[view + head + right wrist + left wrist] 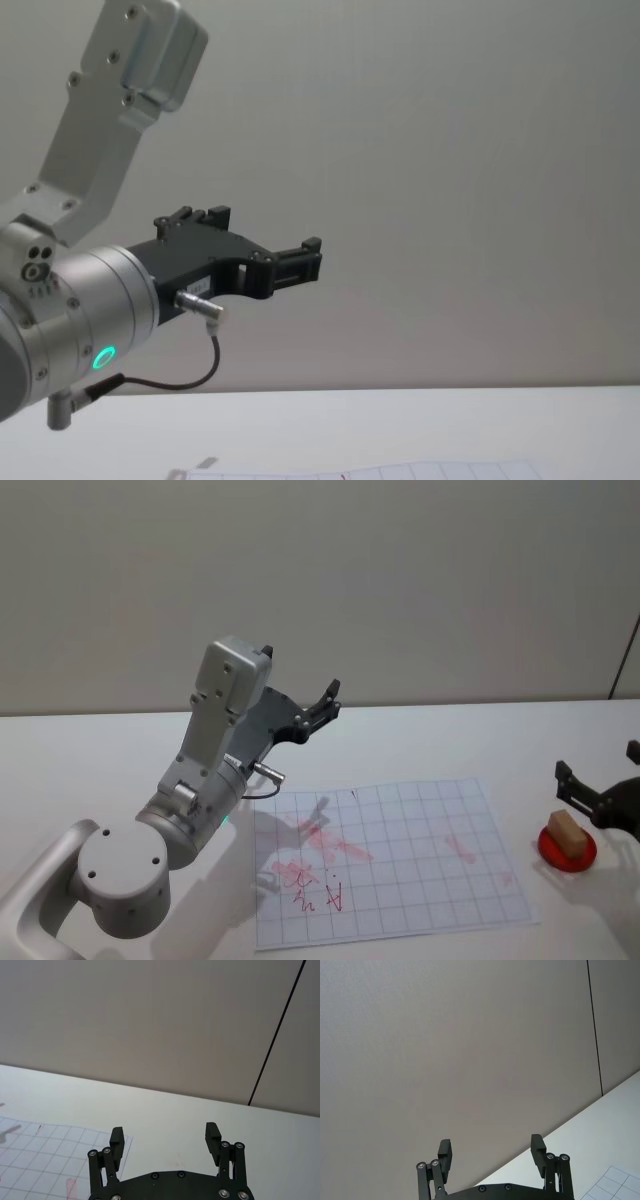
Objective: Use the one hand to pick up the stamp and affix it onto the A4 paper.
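The stamp (565,831), a small light-brown wooden block, stands on a round red pad (566,854) at the table's right edge, just right of the A4 paper (400,860). The paper is a white gridded sheet with red smears and marks. My right gripper (597,763) hovers open just beyond and above the stamp, not touching it. In the right wrist view its fingers (164,1131) are spread with nothing between them, over the table past the paper's corner (55,1142). My left gripper (330,698) is raised high above the paper's far left corner, open and empty (490,1142) (312,258).
The left arm's large silver wrist and elbow (215,770) rise over the table's left side and cast a shadow on the paper. A plain wall stands behind the white table (480,735). A dark vertical line (277,1030) runs down the wall on the right.
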Controlling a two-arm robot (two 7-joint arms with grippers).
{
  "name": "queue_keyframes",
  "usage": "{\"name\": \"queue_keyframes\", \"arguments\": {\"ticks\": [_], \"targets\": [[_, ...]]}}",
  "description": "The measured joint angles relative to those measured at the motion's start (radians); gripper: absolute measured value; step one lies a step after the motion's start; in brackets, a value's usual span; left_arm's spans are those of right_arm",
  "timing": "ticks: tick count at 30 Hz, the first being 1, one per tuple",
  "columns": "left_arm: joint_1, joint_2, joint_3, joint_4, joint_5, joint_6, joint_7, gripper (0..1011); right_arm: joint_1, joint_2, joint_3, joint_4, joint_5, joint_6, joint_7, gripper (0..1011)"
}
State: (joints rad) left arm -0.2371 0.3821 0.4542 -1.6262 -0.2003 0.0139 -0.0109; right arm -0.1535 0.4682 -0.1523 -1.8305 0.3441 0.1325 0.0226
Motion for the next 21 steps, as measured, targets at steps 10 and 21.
{"name": "queue_keyframes", "arguments": {"ticks": [10,21], "targets": [[0.0,0.0,0.0,0.0,0.0,0.0,0.0,1001,0.011,0.0,-0.001,0.038,0.001,0.076,0.033,1001],[0.0,0.0,0.0,0.0,0.0,0.0,0.0,1001,0.033,-0.015,-0.015,0.088,-0.027,0.165,0.055,1001]]}}
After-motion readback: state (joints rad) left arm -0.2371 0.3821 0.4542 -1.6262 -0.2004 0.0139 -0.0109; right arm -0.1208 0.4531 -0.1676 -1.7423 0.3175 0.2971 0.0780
